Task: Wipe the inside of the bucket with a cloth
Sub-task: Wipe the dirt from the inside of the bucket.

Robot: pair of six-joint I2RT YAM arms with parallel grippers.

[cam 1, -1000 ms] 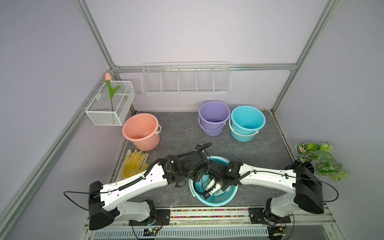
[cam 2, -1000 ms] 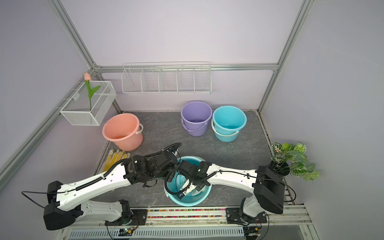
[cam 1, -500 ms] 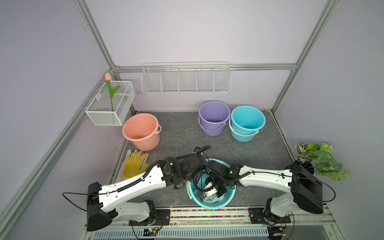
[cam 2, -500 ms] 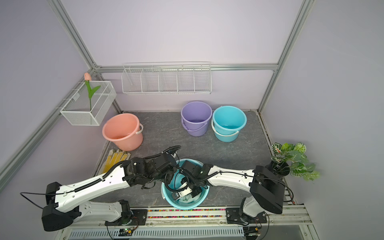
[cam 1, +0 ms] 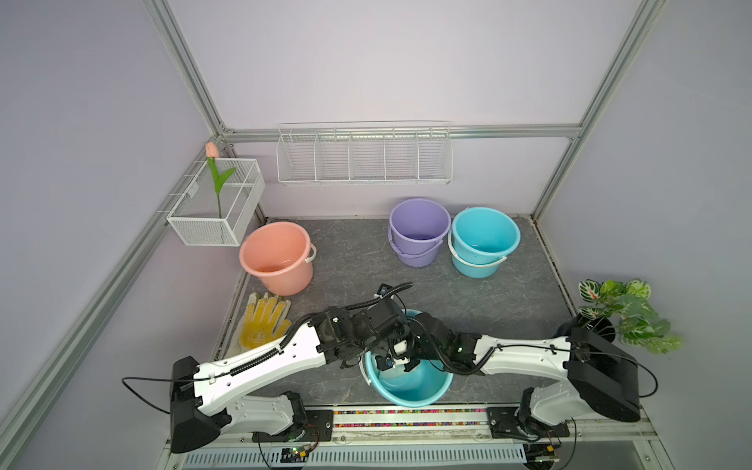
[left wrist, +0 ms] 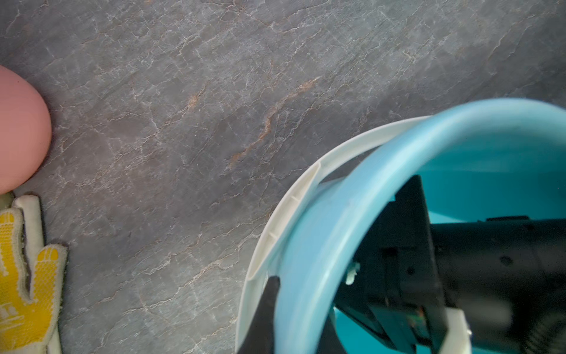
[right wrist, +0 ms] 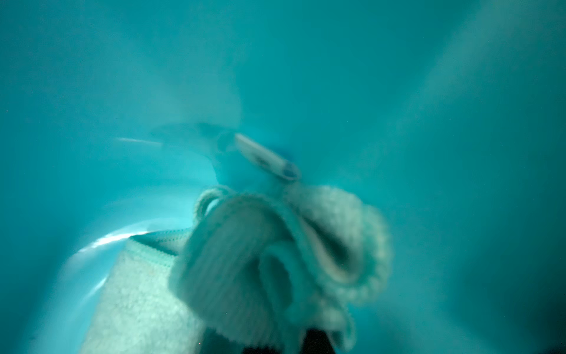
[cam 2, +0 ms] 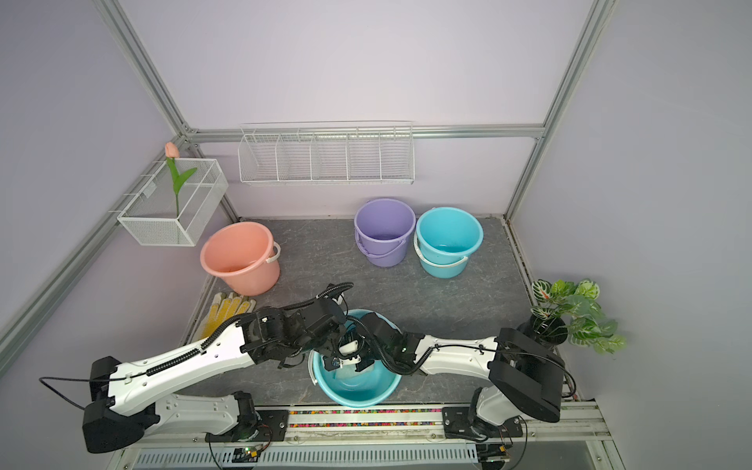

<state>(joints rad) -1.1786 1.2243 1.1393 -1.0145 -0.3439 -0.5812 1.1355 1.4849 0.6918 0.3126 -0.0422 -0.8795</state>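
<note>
Looking down in both top views, you see the bucket (cam 1: 411,401) (cam 2: 358,396), teal, at the front edge of the grey stone-patterned table (cam 1: 354,260), between the two arm bases. Both arms reach into its mouth from opposite sides.

Your left gripper (left wrist: 295,321) is pressed together on the bucket's wall just below the rim. In the left wrist view one dark finger (left wrist: 263,309) lies outside, between the wall and the white handle (left wrist: 284,211), and the other lies inside.

Your right gripper (right wrist: 284,346) is down inside the bucket, jaws closed and pinching the cloth (right wrist: 245,263). The cloth, pale mint and bunched into folds, hangs from the jaws with one flat end resting against the bucket's inside. The right wrist view is blurred, so you cannot read finer detail. In a top view the cloth (cam 2: 348,372) shows as a pale patch low in the bucket, beneath the two grippers.

Away from the work:
- a pink bucket (cam 1: 276,260) stands at the left rear;
- a yellow-dotted glove (cam 1: 264,321) lies just in front of it;
- a purple bucket (cam 1: 419,232) and a second teal bucket (cam 1: 484,238) touch side by side at the rear;
- a potted plant (cam 1: 626,313) sits at the right edge.
</note>
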